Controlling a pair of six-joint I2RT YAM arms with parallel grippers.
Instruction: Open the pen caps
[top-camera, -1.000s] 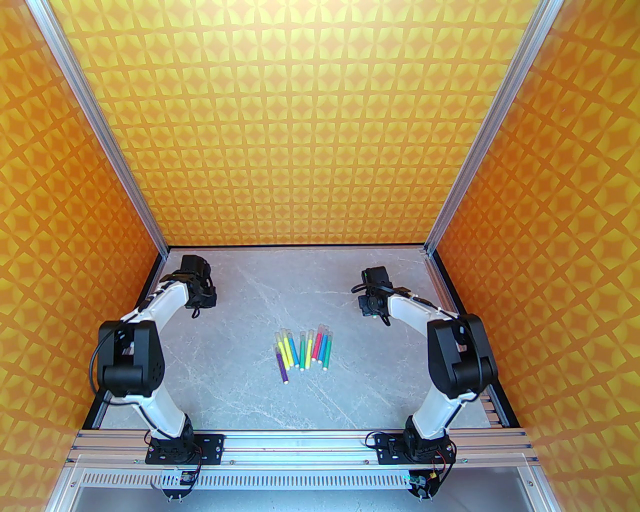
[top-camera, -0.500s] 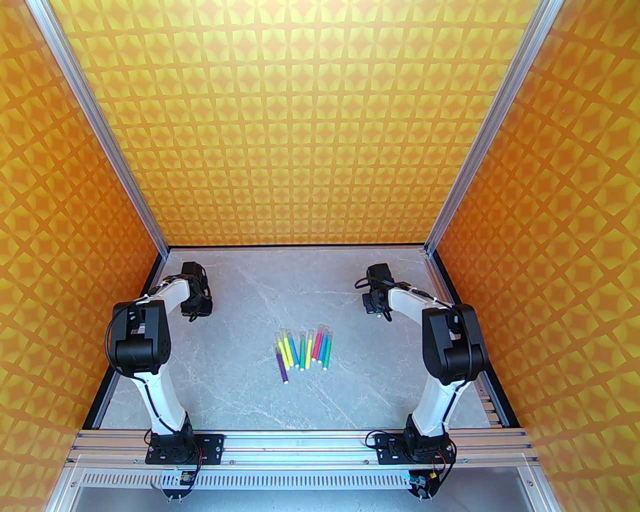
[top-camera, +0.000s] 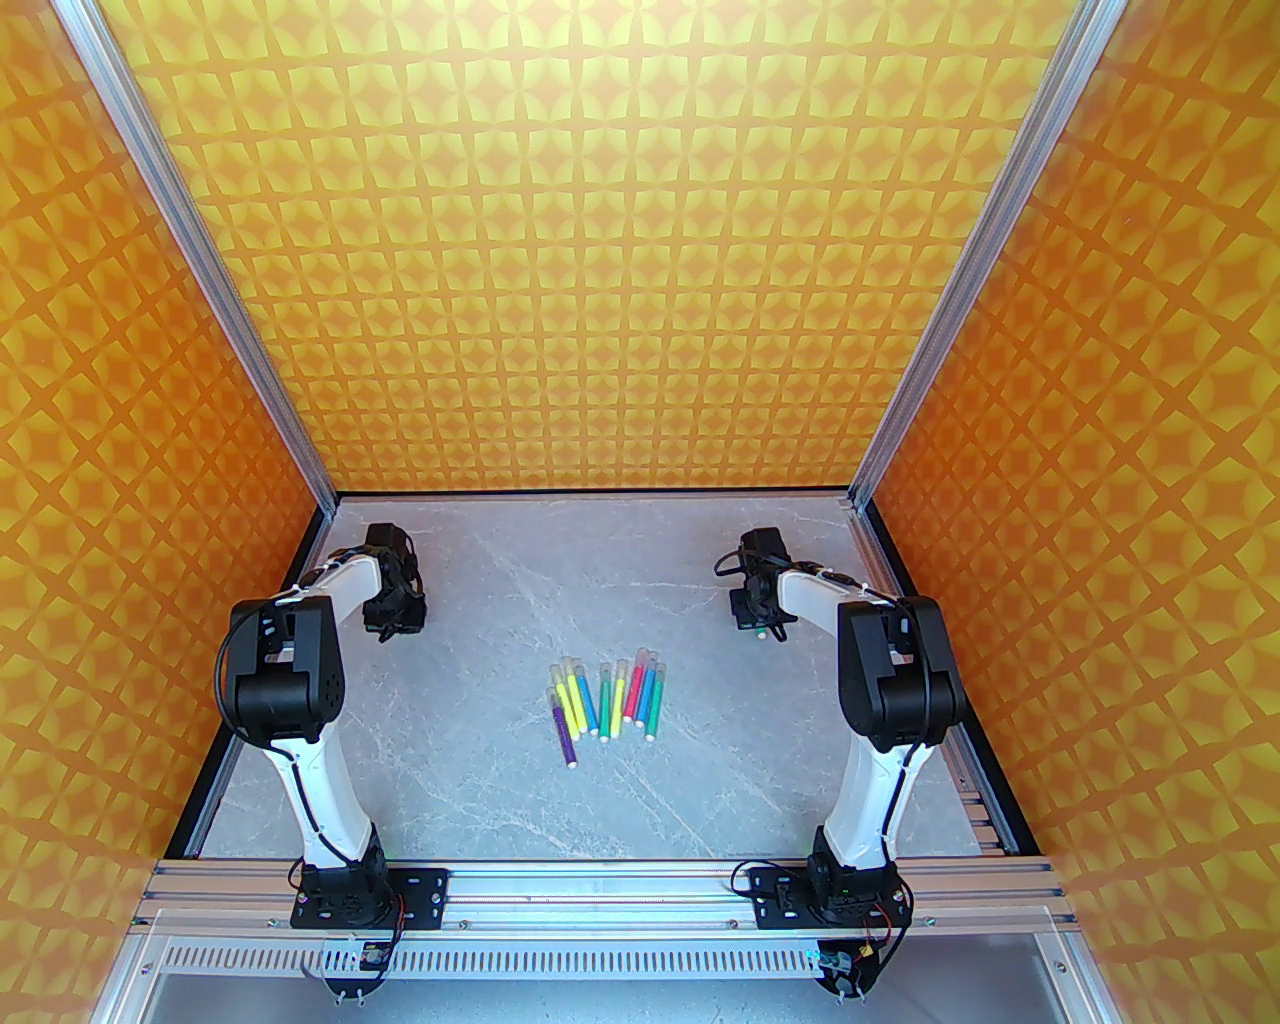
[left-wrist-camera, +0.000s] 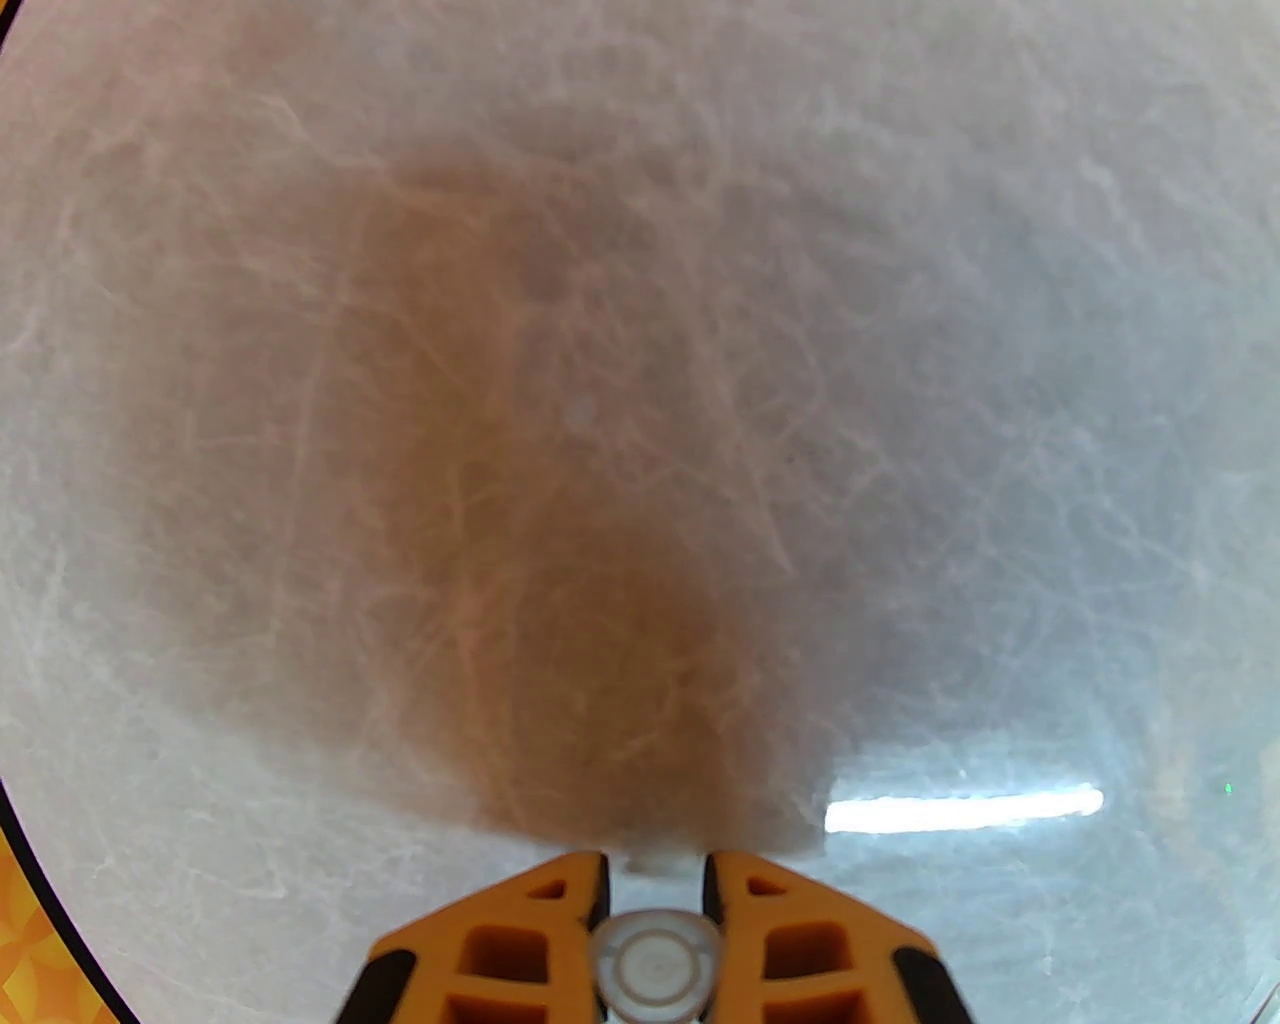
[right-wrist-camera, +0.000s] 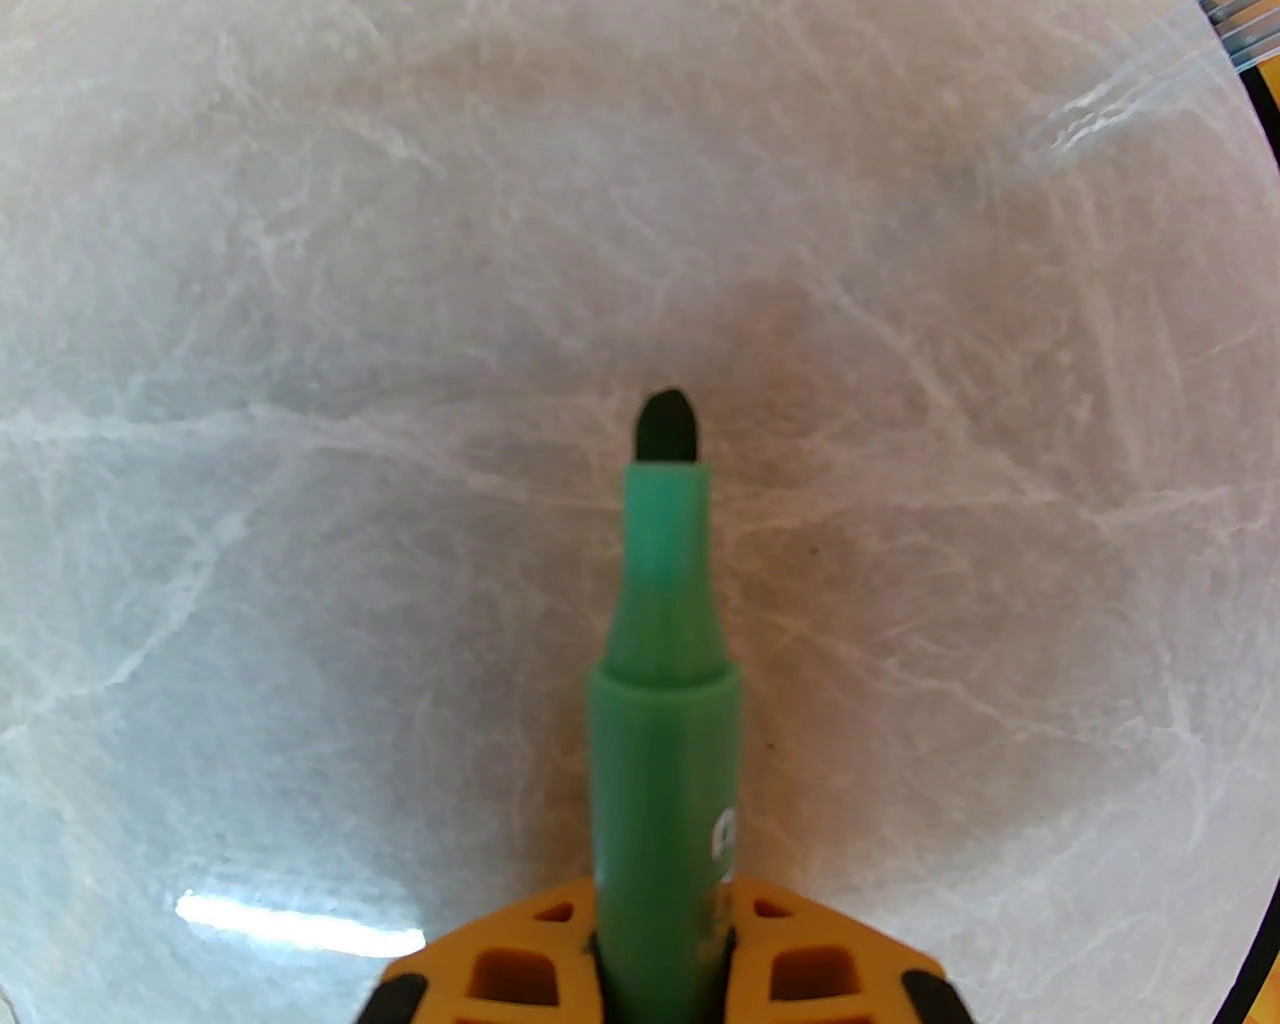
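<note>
At table (top-camera: 470, 800) centre, the pens (top-camera: 606, 700) lie in a tight fan, side by side, white plugs toward the arm bases, pale pen caps (top-camera: 571, 666) on the far ends; the purple one is leftmost and reaches nearest, slightly out of line; both arms are well apart from the row.

Far-left zone: left arm (top-camera: 285, 670) is folded with its wrist low over the table, close to the black left edge and not far from the back wall (top-camera: 600, 300); left fingers (left-wrist-camera: 520, 940) are clenched on a clear cap (left-wrist-camera: 655, 965), seen end-on as a pale ring between the orange pads; the wrist view has veined grey table ahead, with a sliver of table edge and orange wall at bottom-left.

Far-right zone: right arm (top-camera: 895, 670) mirrors it, wrist low, with more margin to the right edge than the left arm has to its own; right fingers (right-wrist-camera: 830, 970) are clamped on a green pen (right-wrist-camera: 665, 760), uncapped, dark nib pointing toward the back wall; can't tell whether the nib touches; the table's corner edge and a metal rail show at top-right of that view.

Room: wide open table between the two wrists, beyond the far ends of the pens; another open stretch from the white plugs back to the near aluminium rail (top-camera: 600, 885); side lanes are narrower, boxed by patterned walls and corner posts.
</note>
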